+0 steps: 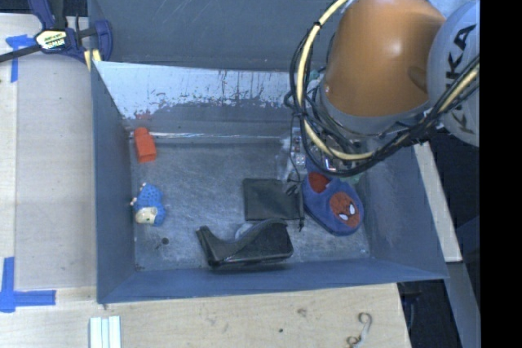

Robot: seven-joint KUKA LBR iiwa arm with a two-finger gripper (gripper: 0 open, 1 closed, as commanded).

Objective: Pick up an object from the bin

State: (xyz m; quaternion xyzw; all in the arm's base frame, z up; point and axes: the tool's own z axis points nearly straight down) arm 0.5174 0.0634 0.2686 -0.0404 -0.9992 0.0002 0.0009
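Down in the bin (245, 286), nothing lifted yet.
Claw (295, 178) at 3 o'clock, between black pouch (265, 200) and blue-red toy (338, 209); apart or together, cannot tell.

Robotics lab: KUKA arm (383, 53), metal bin (204, 28).

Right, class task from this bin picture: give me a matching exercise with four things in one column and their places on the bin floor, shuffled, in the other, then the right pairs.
Things
1. orange block
2. blue toy
3. Spider-Man slipper
4. black case

Places
A. lowest in the view, centre
B. upper left
C. farthest right
D. left, halfway down

Pairs: 1-B, 2-D, 3-C, 4-A
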